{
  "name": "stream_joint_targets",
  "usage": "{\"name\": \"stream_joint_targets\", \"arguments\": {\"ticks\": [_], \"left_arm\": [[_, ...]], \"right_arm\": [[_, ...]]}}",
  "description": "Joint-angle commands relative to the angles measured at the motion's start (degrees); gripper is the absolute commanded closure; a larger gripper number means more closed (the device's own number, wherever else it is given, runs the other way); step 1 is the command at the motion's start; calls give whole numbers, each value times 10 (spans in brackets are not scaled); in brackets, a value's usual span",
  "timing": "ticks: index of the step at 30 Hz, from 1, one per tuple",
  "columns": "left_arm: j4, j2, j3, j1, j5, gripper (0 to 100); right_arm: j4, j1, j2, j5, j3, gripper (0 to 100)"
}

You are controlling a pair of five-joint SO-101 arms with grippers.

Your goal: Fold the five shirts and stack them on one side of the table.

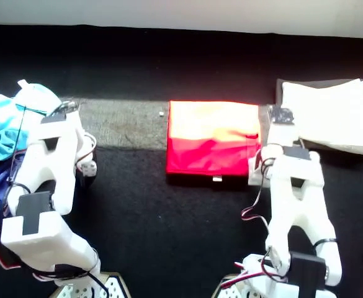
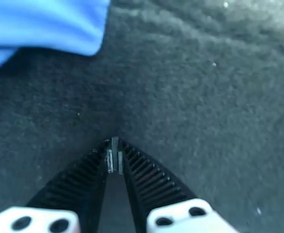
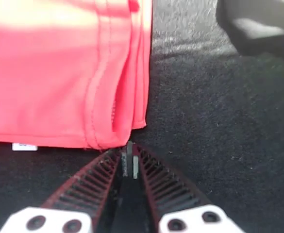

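Looking down from the high cam, the folded red shirt (image 1: pixel 212 139) sits mid-table (image 1: pixel 138 211). The white stack (image 1: pixel 330 115) of folded stuff is near it on my right arm's side. The loose pile (image 1: pixel 1 133) of teal and blue is well apart from it on the opposite side, with my left arm (image 1: pixel 48 161) just beside that heap. Left wrist cam: my left pincer (image 2: pixel 113 156) is clenched on nothing, tips together over bare cloth, a blue shirt (image 2: pixel 44 24) lying just ahead. Right wrist cam: my right pincer (image 3: pixel 130 164) is squeezed closed too, tips right at the red shirt's near corner by the hem. Can't tell if any fabric is caught.
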Motion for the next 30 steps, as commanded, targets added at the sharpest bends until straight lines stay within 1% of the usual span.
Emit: {"name": "stream_joint_targets", "arguments": {"ticks": [1,3,4,9,11,14,20,24,30], "left_arm": [[-87,-29,53,-9,4,991],[-102,-34,59,-7,4,991],[-105,-39,63,-7,4,991],[-112,-48,79,-6,4,991],[-120,-48,81,-6,4,991],[-121,-48,82,-3,4,991],[-121,-48,83,5,4,991],[-122,-48,83,6,4,991],[-122,-47,83,6,4,991]], "right_arm": [[49,-12,-60,4,-83,991],[57,-22,-66,3,-117,984],[58,-28,-58,-4,-130,963],[93,-41,51,-105,-198,743],[116,-44,109,-136,-242,704],[150,-53,193,-157,-322,704],[221,-73,347,-162,-525,704],[267,-85,428,-196,-667,704],[335,-108,539,-226,-811,704]]}}
